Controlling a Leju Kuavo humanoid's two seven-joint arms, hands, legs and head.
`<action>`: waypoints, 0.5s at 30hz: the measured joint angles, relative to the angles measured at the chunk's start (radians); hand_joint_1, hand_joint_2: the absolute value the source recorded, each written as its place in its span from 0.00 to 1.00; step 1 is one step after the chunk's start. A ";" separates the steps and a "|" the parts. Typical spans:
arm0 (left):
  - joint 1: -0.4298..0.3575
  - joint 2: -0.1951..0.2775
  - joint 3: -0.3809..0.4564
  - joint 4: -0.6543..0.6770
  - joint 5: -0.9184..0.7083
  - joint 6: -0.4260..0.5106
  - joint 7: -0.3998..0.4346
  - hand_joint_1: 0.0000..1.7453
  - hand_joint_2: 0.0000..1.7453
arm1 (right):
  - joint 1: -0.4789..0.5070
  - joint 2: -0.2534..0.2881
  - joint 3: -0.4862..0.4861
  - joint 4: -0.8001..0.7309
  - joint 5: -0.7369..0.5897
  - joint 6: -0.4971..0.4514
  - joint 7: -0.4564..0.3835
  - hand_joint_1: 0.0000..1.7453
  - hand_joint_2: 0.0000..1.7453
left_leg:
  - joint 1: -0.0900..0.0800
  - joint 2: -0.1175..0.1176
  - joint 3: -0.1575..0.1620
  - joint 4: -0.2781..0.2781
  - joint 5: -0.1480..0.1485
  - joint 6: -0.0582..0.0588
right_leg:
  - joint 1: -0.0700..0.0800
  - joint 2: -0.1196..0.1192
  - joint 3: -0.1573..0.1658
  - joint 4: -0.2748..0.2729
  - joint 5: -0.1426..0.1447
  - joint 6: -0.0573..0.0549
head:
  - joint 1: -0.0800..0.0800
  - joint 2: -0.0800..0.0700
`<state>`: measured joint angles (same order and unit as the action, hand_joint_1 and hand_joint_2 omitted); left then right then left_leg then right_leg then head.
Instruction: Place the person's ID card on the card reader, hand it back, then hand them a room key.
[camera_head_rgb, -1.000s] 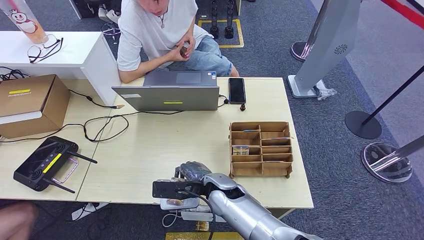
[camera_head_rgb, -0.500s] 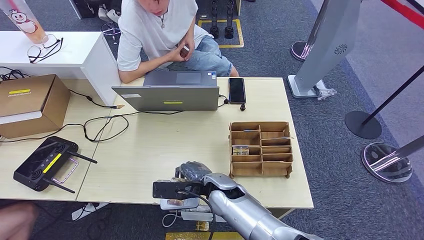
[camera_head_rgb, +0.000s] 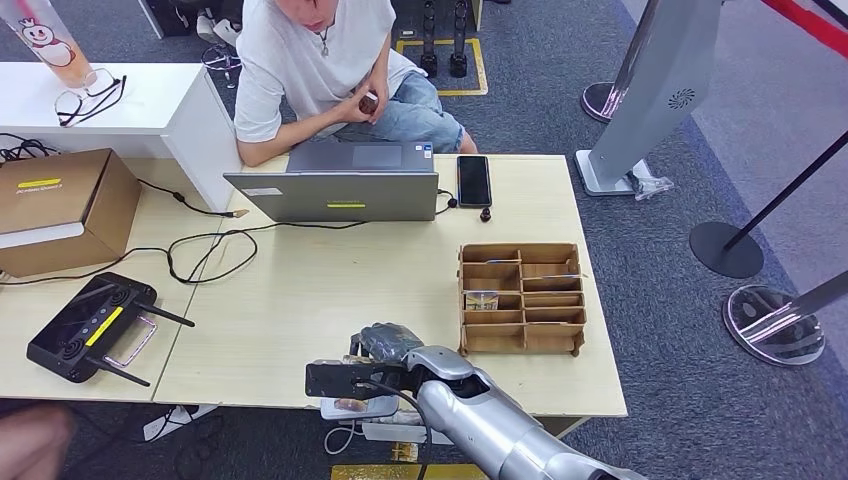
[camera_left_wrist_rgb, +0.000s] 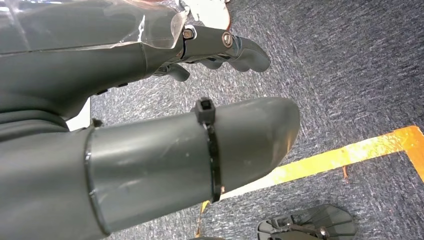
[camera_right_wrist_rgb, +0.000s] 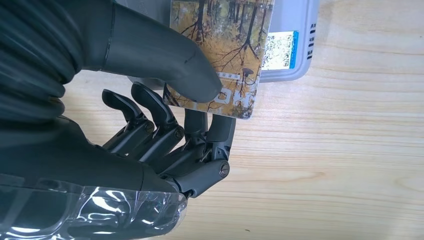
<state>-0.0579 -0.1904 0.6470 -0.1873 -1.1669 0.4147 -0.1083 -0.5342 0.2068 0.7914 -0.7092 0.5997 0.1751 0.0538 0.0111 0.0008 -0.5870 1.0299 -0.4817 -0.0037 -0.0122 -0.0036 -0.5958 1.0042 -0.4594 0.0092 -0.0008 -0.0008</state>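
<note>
This looks like a mock reception desk set up inside a lab or a test hall. The light wooden counter (camera_head_rgb: 330, 290) carries an open laptop (camera_head_rgb: 340, 185), a smartphone (camera_head_rgb: 474, 180), a wooden key rack (camera_head_rgb: 521, 298) with small compartments, and a black remote controller (camera_head_rgb: 92, 325) with antennas. Loose cables (camera_head_rgb: 210, 245) run across it. A person (camera_head_rgb: 325, 70) sits behind the laptop. Grey carpet (camera_head_rgb: 650, 330) has yellow tape marks (camera_head_rgb: 478, 60), and barrier posts (camera_head_rgb: 728, 245) stand at the side.
</note>
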 joint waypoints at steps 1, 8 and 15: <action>0.000 0.000 0.000 0.000 0.000 0.000 0.000 0.00 0.00 | 0.000 0.000 0.000 0.000 -0.001 0.000 -0.001 1.00 1.00 | 0.000 0.000 0.000 0.000 0.000 0.000 | 0.000 0.000 0.000 0.000 0.000 0.000 | 0.000 0.000; 0.000 0.000 0.000 0.000 0.000 0.000 0.000 0.00 0.00 | 0.000 0.000 -0.001 -0.002 -0.022 0.000 -0.019 1.00 1.00 | 0.000 0.000 0.000 0.000 0.000 0.000 | 0.000 0.000 0.000 0.000 0.000 0.000 | 0.000 0.000; -0.001 0.001 0.000 0.000 -0.003 -0.012 0.001 0.00 0.00 | 0.000 0.000 -0.018 -0.027 -0.061 0.005 -0.044 1.00 1.00 | 0.000 0.000 0.000 0.000 0.000 0.000 | 0.000 0.000 0.000 0.000 0.000 0.000 | 0.000 0.000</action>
<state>-0.0593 -0.1897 0.6470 -0.1873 -1.1701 0.4028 -0.1078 -0.5338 0.2063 0.7736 -0.7363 0.5386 0.1804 0.0095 0.0111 0.0009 -0.5868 1.0299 -0.4817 -0.0037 -0.0122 -0.0034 -0.5959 1.0043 -0.4594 0.0092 -0.0008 -0.0008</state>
